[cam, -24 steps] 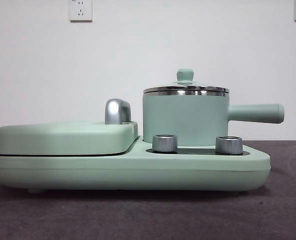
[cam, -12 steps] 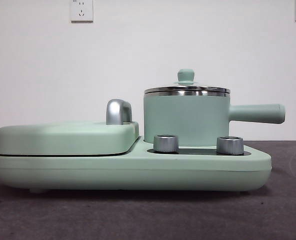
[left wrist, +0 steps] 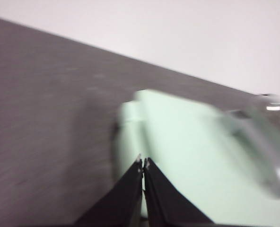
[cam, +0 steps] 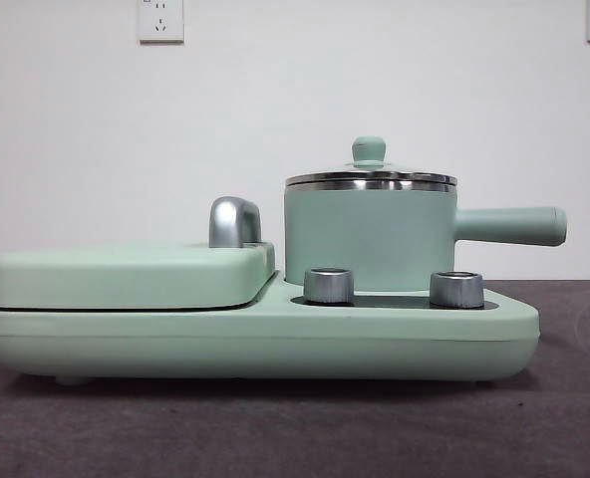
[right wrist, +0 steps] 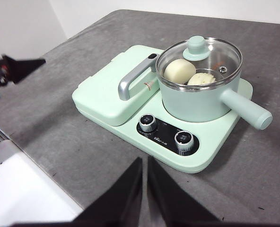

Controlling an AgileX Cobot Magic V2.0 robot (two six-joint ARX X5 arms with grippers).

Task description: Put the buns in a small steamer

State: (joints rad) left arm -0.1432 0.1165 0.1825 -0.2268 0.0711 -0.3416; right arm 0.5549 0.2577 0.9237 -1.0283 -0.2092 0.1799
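Though left wrist view blurs, buns (right wrist: 189,73) half-hidden under lidded steamer (right wrist: 199,90), both hands (right wrist: 144,163) pinched closed, empty

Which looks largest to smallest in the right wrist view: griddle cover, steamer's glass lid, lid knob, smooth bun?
1. Griddle cover.
2. Glass lid.
3. Smooth bun and lid knob: the bun looks slightly bigger, but they are too alike to rank firmly.
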